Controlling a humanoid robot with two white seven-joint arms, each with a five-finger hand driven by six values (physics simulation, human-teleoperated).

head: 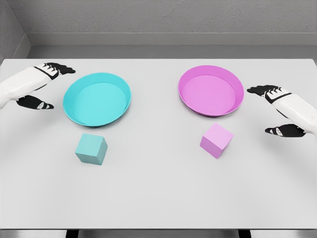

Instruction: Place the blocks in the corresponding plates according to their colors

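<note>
Blocks, cyan block [91, 148] and pink block [216, 140], lie inward of both spread, empty hands.

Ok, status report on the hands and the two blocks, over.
Left hand and right hand open, holding nothing. Cyan block on table before cyan plate; pink block before pink plate. Both plates empty, paths unobstructed.

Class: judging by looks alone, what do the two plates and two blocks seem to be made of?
Cyan plate and pink plate: probably smooth plastic, uniform colour, slightly lighter rims. Cyan block and pink block: matte, flat-shaded faces, no grain; plastic or foam, undecidable in a render.
</note>
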